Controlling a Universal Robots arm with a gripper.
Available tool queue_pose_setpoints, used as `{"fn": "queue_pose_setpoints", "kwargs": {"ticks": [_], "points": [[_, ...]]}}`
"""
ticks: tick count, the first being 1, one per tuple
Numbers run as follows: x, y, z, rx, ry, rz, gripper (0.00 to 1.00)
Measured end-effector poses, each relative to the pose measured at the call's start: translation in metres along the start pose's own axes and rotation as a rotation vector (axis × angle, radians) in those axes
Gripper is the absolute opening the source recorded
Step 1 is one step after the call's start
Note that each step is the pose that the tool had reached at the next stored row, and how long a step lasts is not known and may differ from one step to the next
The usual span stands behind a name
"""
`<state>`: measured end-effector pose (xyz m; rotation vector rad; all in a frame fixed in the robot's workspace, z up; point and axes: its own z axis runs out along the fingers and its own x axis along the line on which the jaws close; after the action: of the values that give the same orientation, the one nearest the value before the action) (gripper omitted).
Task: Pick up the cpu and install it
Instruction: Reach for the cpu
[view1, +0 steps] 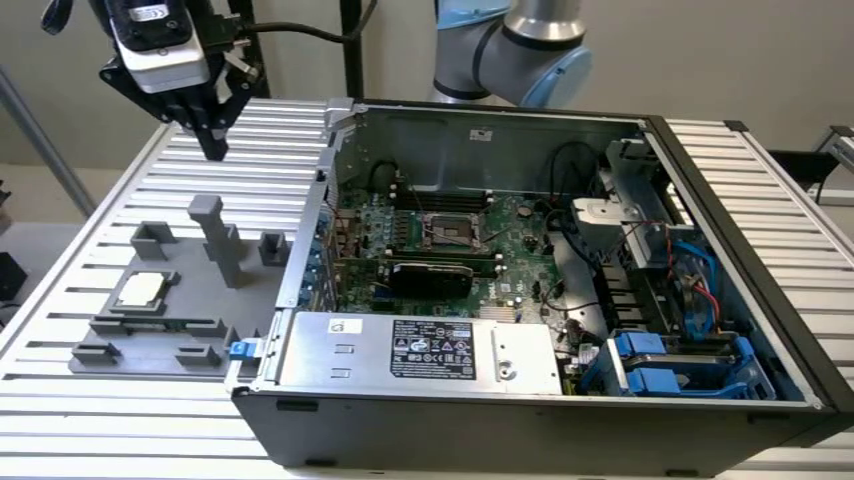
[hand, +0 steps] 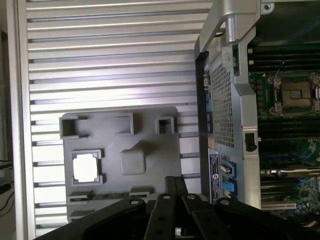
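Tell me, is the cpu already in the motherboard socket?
No, the cpu lies on the grey fixture outside the computer case; the motherboard socket shows no chip.

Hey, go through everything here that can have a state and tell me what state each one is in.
Small flat square cpu with silvery top: seated in the grey plastic fixture, not picked up.
Dark square motherboard socket with metal frame: empty, no chip in it.
Black metal computer case: lying flat, side open.
Black end effector: shut, empty, raised above the ribbed metal table.
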<state>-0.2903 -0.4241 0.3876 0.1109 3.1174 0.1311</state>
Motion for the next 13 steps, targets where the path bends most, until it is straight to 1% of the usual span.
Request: {"fn": "queue_pose_setpoints", "kwargs": {"ticks": [7,13], "points": [[0.032,-0.0029,0.0054,0.0000,0.0000,0.000,0.11],[0.059,-0.0056,0.0126,0.0000,0.0000,0.000,0.11]]}}
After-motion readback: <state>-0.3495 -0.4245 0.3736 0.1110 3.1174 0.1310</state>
